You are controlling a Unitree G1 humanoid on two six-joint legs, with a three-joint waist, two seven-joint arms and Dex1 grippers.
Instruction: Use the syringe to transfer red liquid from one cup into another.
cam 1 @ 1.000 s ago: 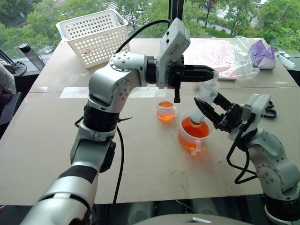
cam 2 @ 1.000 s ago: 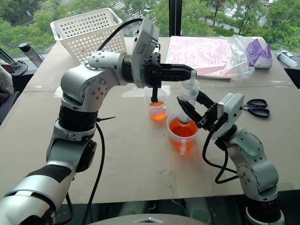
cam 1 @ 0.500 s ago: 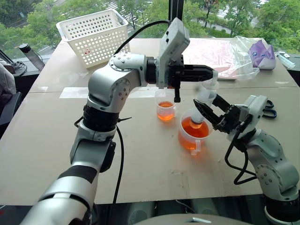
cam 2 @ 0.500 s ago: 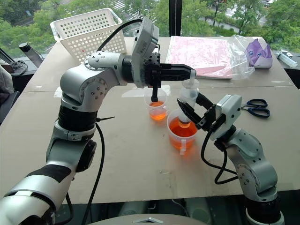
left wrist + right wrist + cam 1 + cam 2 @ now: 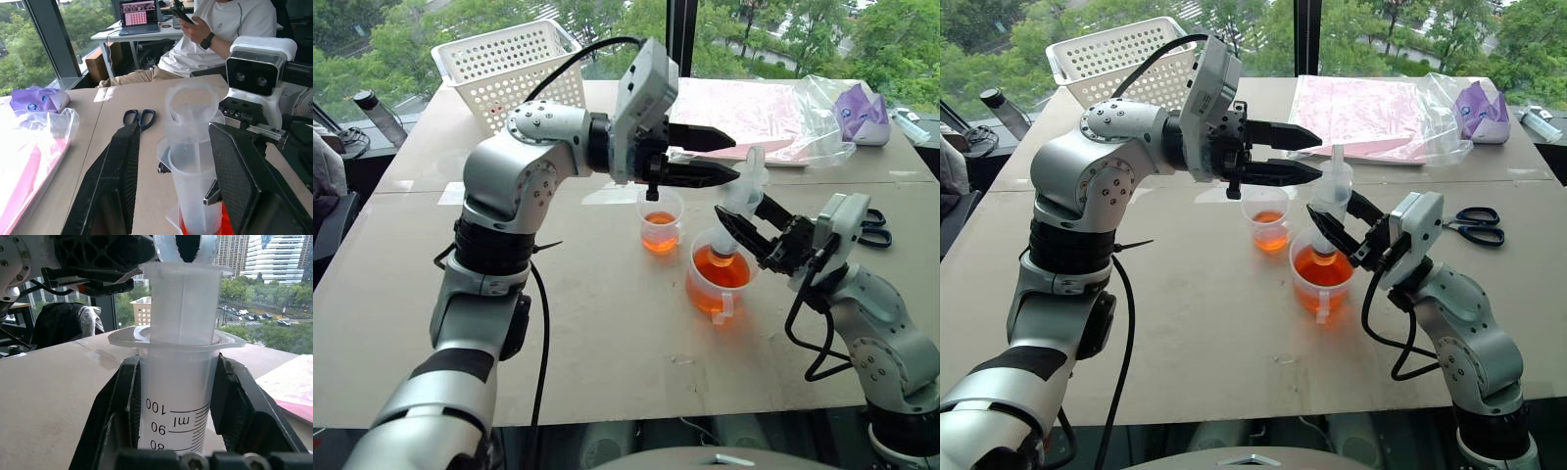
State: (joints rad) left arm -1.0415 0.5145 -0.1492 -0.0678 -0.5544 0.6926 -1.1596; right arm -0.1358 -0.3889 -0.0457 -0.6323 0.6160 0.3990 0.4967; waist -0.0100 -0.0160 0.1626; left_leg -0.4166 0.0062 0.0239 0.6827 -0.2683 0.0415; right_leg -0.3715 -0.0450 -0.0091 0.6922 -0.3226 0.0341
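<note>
Your right gripper [image 5: 1334, 223], right of centre in the head views, is clamped on the barrel of the syringe [image 5: 1332, 201]. The right wrist view confirms it: both black fingers [image 5: 124, 396] press the clear barrel just under its flange. You hold it upright and slightly tilted so the narrow tip hangs down into the measuring cup [image 5: 1322, 279]. That keeps the tip in or right over the red liquid [image 5: 1322, 266]; whether it is actually submerged can't be told.

Your left gripper [image 5: 1307, 157] sits at upper centre, level, pointing toward frame right. Its fingers [image 5: 122, 166] are parted, one either side of the white plunger [image 5: 191, 105] in the left wrist view, and touch nothing. The plunger top stands just beyond its fingertips in the head views. The placement makes sense: one hand steadies the barrel, the other works the plunger.

The small cup [image 5: 1265, 223] stands just left of the measuring cup, close but apart, and already holds some red liquid. Keeping it this near shortens the carry and limits drips.

Judgement: you're between plunger strokes; the barrel shows some red fill at its lower end.

A basket [image 5: 1116, 59] sits in the upper left, scissors [image 5: 1477, 223] at right. A person [image 5: 220, 29] sits at the far end in the left wrist view.
</note>
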